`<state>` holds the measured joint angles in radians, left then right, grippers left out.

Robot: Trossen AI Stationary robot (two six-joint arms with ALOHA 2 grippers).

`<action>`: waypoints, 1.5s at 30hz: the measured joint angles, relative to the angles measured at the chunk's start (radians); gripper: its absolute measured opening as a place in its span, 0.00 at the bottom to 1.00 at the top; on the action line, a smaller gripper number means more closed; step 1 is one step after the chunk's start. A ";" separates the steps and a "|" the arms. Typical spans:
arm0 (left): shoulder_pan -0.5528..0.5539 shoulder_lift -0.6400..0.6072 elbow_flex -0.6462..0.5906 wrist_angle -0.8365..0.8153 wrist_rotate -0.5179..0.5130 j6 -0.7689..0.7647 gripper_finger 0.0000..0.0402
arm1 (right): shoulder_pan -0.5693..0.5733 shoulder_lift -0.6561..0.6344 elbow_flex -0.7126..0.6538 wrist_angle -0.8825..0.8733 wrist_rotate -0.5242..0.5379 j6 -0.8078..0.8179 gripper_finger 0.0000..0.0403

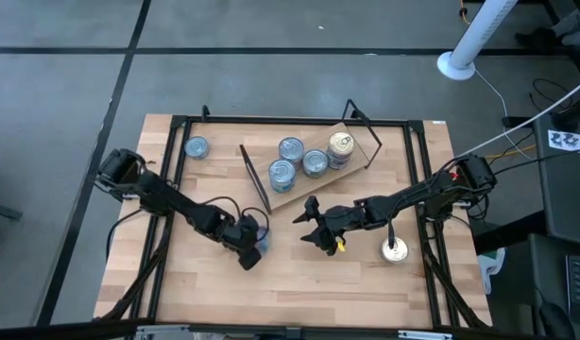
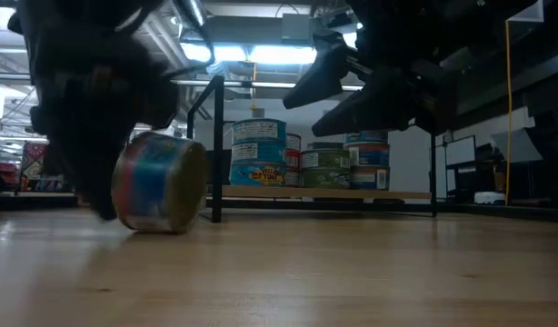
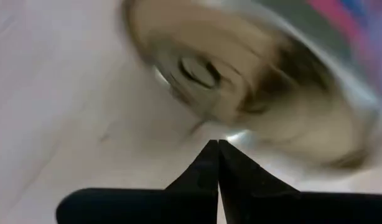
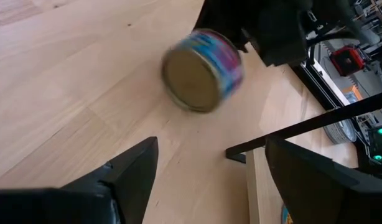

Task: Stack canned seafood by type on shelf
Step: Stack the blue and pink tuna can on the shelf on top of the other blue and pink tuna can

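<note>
Two arms reached in over the wooden surface. The left gripper sat low near the middle of the surface, its fingers pressed tight together and holding nothing. Right at its tip lay a blue-labelled tin, tipped onto its side on the surface, its label streaked with blue and red. In the right wrist view the same tin showed its dull metal end face, with the dark bulk of the left arm just behind it.

The right gripper hung above the surface, a little to the right of that tin, its fingers spread wide and empty; it faced the fallen tin without touching it.

Behind both grippers stood the shelf, a light plank on thin black wire legs, set at an angle across the far half of the surface. Tins with blue, green and red labels stood upright on it in a cluster, and a gold-topped tin stood at the plank's right end, just beside them. In the low view these tins appeared side by side and partly stacked, though which ones I could not tell.

One more blue tin stood alone near the far left corner of the surface, well apart from the shelf. A silvery-topped tin rested on the surface near the right arm.
</note>
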<state>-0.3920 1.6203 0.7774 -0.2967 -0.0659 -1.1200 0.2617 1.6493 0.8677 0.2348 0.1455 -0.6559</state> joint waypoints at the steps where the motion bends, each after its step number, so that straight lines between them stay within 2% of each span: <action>1: -0.007 0.002 0.005 0.009 -0.004 -0.006 0.00 | 0.000 0.000 0.000 -0.001 0.000 0.000 0.73; 8: -0.040 0.033 0.004 0.000 -0.021 -0.006 0.00 | 0.000 0.000 0.000 -0.001 -0.001 0.000 0.73; 14: -0.040 0.020 0.003 -0.005 -0.041 -0.002 0.00 | 0.000 0.001 0.000 0.005 -0.109 0.001 0.73; 21: -0.031 0.017 0.004 -0.008 -0.051 -0.004 0.00 | 0.000 0.029 0.000 0.051 -0.112 0.067 0.73; 26: -0.004 -0.011 0.055 -0.128 -0.052 0.036 0.00 | 0.000 0.034 0.000 0.048 -0.112 0.080 0.73; 32: 0.029 -0.085 0.156 -0.364 -0.053 0.106 0.00 | 0.000 0.034 0.000 0.047 -0.111 0.084 0.73; 35: 0.041 -0.133 0.192 -0.405 -0.021 0.111 0.00 | 0.000 0.034 0.000 0.045 -0.111 0.084 0.73; 37: 0.048 -0.159 0.209 -0.393 0.040 0.102 0.00 | 0.000 0.034 0.000 0.045 -0.110 0.084 0.73; 41: 0.054 -0.189 0.232 -0.389 0.154 0.067 0.07 | 0.000 0.034 0.000 0.041 -0.109 0.084 0.73; 45: 0.053 -0.195 0.232 -0.387 0.175 -0.021 0.24 | 0.000 0.034 0.000 0.039 -0.109 0.084 0.73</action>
<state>-0.3393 1.4256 1.0096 -0.6840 0.1091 -1.1413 0.2619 1.6833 0.8677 0.2737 0.0364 -0.5724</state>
